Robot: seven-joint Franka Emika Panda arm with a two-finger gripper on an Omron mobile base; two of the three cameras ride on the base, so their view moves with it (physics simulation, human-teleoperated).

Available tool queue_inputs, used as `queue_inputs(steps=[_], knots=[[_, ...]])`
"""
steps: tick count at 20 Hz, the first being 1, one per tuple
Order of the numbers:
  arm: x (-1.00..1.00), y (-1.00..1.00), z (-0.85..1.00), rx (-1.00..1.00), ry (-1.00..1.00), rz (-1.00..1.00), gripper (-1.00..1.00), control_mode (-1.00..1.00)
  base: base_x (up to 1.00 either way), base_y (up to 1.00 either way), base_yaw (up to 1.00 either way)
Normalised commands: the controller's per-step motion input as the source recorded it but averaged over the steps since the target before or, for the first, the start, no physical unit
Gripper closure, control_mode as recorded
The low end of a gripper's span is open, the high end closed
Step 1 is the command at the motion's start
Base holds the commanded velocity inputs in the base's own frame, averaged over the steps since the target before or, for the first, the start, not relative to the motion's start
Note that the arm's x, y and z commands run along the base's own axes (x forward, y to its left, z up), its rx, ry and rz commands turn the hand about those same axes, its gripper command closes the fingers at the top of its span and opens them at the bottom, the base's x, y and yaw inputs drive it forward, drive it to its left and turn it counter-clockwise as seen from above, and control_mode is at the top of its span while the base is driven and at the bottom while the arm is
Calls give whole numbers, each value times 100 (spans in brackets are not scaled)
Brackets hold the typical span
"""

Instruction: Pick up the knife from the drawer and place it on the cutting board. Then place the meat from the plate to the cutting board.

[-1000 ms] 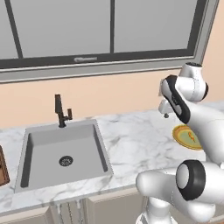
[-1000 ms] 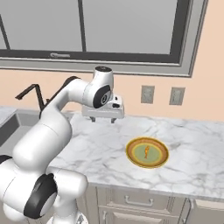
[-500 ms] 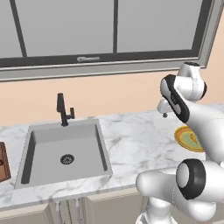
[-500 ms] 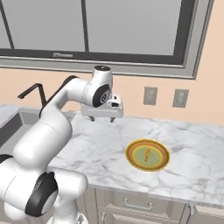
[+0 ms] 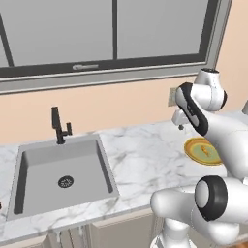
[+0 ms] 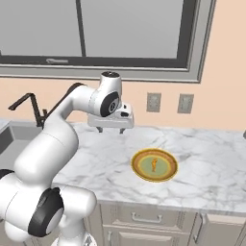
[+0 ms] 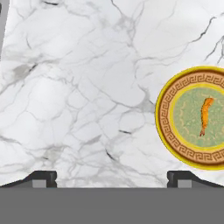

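The small round plate with a yellowish-green centre and orange-gold rim (image 6: 154, 165) lay on the white marble counter (image 6: 202, 158); the small elongated orange piece of meat (image 6: 154, 165) rested at its middle; the grey rectangular sink (image 5: 60, 175) sat well to the left, the dark faucet (image 5: 59, 126) behind it; two wall outlets (image 6: 169, 103) stood behind the plate.

Marble counter (image 5: 140, 155), grey sink (image 5: 63, 174) with black faucet (image 5: 59, 126), window (image 5: 111, 34), two wall outlets (image 6: 153, 102)

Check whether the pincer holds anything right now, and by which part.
Nothing is held: the pincer is open above bare marble counter, apart from the plate with the meat.
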Motion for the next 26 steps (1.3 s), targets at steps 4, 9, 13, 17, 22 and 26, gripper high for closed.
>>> queue_inputs(steps=[4, 9, 13, 17, 22, 26], knots=[[0, 0, 0, 0, 0, 0, -100, 100, 54, -59, -66], [0, 0, 0, 0, 0, 0, -100, 100, 56, -54, -64], [74, -62, -58, 0, 17, -56, -100, -100, 0, 0, 0], [71, -48, -56, 0, 11, -47, -100, -100, 0, 0, 0], [52, -45, -35, 0, 7, -22, -100, -100, 0, 0, 0], [32, -57, -18, 0, 10, -1, -100, -100, 0, 0, 0]])
